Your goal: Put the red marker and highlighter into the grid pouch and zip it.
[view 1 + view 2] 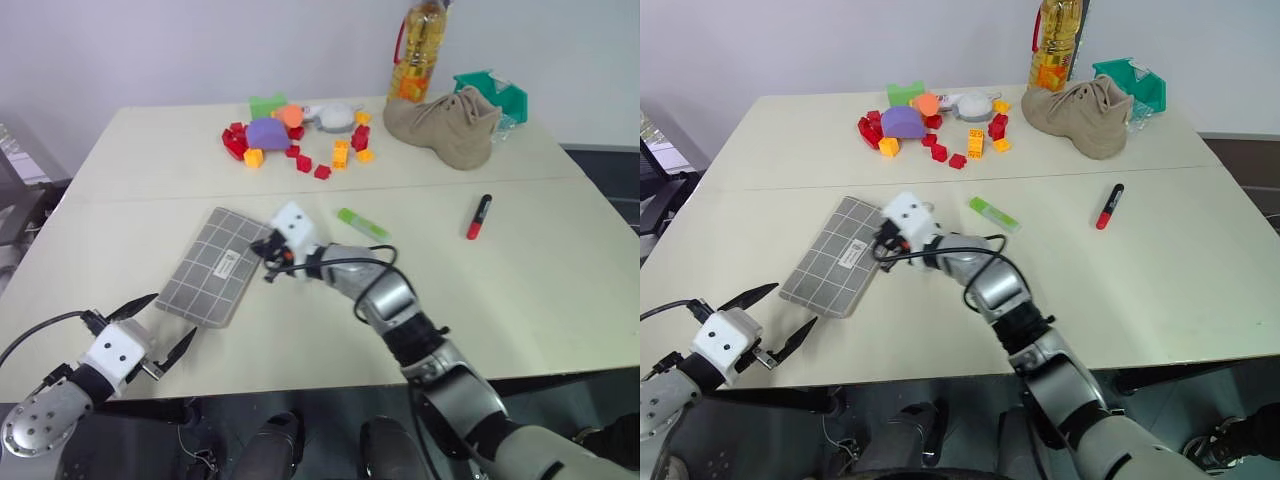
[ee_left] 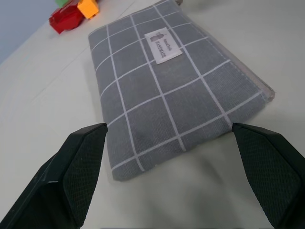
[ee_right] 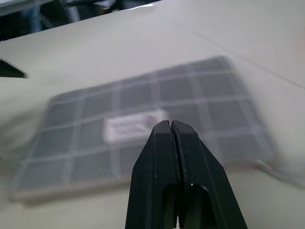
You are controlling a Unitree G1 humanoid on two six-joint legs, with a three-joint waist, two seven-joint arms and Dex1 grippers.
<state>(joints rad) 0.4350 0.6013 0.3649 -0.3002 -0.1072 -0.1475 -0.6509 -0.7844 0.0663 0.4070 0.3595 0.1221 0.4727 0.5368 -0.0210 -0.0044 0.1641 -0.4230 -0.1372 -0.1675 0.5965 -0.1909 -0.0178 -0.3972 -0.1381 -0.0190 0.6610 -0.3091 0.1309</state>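
nearest the head camera, the left gripper point(image 1: 148, 335) hovers at the near edge of the table point(image 1: 560, 290) with its two black fingers spread wide and nothing between them, aimed at the near short end of the grid pouch point(image 1: 215, 265). the pouch lies flat on the pale cream table, label side up, its near corner just beyond that gripper. the right gripper point(image 3: 170, 125) reaches across from the right, its fingers pressed together on nothing, poised at the pouch's far right edge; whether it touches the fabric cannot be told. the highlighter point(image 1: 362, 223) lies on the bare table just right of the right gripper, and the red marker point(image 1: 479, 216) lies farther right, well apart from the pouch. a seam runs across the table behind them. at the far side sit a scatter of toy blocks point(image 1: 300, 135), a tan cap point(image 1: 445, 125), a bottle of yellow liquid point(image 1: 417, 50) and a teal basket point(image 1: 493, 92), against a plain pale wall point(image 1: 200, 45).
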